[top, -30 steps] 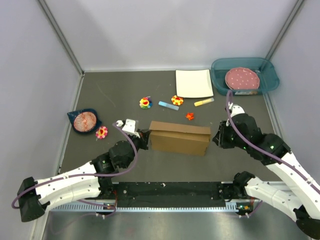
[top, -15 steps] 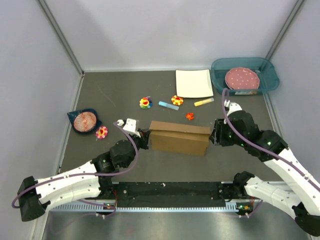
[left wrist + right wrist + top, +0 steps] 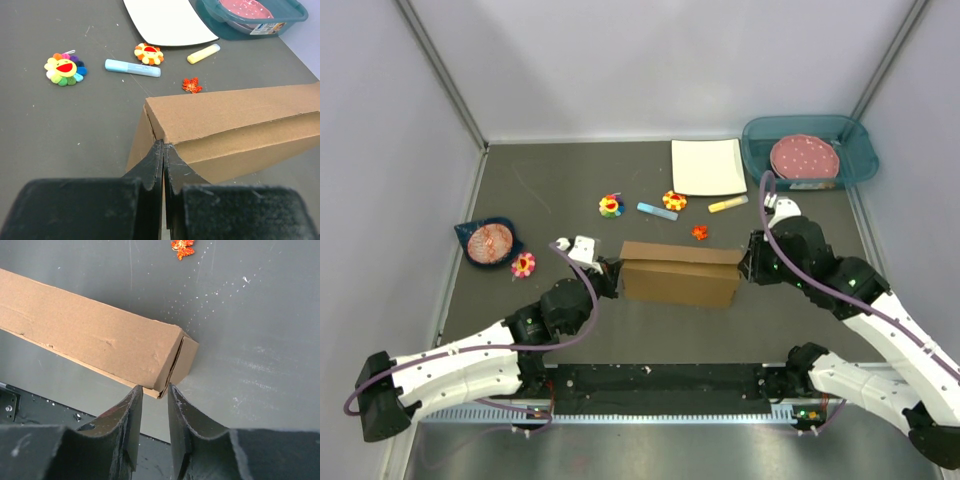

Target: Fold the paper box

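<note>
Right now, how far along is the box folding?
Done: the box stands closed. In hand: left gripper, shut, tips at its left corner; right gripper, slightly open, straddling the right end's corner. Remaining: that end flap shows a seam gap, seemingly not fully seated.

white arm shells (image 3: 450, 378), black joints (image 3: 820, 272), purple cables (image 3: 591, 300), black jaws

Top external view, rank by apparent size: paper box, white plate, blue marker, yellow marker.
1. paper box, the largest
2. white plate, clearly smaller in area
3. blue marker and yellow marker: they look about the same, so not ranked against each other
</note>
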Robot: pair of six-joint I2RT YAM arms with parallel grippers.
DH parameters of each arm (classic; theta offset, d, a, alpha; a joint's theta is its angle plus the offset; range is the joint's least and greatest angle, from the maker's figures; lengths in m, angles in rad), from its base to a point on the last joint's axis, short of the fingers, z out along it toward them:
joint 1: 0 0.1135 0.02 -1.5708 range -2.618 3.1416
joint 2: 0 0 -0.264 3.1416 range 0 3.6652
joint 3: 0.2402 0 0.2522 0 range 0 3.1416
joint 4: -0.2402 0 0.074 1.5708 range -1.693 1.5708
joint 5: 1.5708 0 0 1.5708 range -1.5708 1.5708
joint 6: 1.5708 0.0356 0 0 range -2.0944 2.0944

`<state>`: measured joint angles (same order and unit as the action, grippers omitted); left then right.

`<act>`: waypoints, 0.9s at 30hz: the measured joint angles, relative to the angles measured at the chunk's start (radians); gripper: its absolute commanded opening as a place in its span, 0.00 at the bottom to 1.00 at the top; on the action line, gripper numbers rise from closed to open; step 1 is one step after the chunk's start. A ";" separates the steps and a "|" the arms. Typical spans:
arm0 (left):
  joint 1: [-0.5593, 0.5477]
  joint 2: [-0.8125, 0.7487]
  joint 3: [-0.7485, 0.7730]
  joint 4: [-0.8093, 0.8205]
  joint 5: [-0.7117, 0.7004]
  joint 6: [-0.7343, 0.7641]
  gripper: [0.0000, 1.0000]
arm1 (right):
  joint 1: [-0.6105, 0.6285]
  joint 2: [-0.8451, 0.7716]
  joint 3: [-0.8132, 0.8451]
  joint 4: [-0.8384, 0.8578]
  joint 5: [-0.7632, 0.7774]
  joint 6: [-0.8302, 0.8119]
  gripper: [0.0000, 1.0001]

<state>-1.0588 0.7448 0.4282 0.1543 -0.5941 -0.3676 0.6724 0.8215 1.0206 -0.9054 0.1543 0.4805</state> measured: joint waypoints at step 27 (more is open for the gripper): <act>0.000 0.000 0.000 -0.004 0.014 0.000 0.00 | 0.000 -0.010 -0.097 0.068 0.036 -0.007 0.06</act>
<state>-1.0588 0.7444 0.4286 0.1501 -0.5800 -0.3676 0.6724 0.8116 0.9241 -0.8375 0.1905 0.4736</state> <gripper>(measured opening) 0.009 0.032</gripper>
